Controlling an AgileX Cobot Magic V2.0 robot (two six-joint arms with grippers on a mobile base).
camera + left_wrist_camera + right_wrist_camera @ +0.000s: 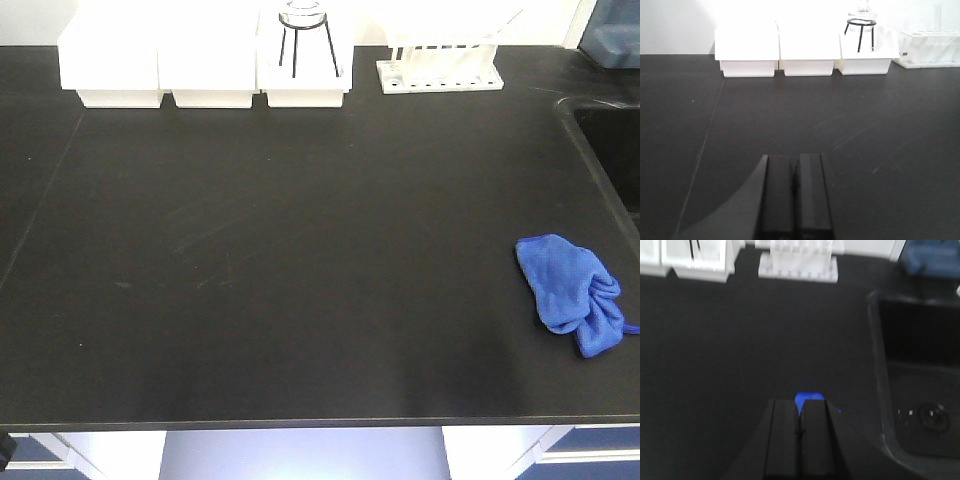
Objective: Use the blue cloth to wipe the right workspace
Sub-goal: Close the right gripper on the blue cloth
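Note:
The blue cloth [570, 292] lies crumpled on a black benchtop [300, 260] near its right front, with its loop string trailing right. Neither gripper shows in the exterior view. In the right wrist view my right gripper [801, 402] is shut with nothing in it, and a patch of the blue cloth [807, 396] peeks out just beyond its fingertips. My left gripper [795, 157] is shut and empty over bare benchtop further left. This bench carries bins, a rack and a sink; the right workspace is in view.
Three white bins [205, 60] line the back edge, one with a black tripod stand and glass flask [305, 35]. A white tube rack [440, 65] stands to their right. A sink [920, 390] is sunk into the bench at far right, close to the cloth.

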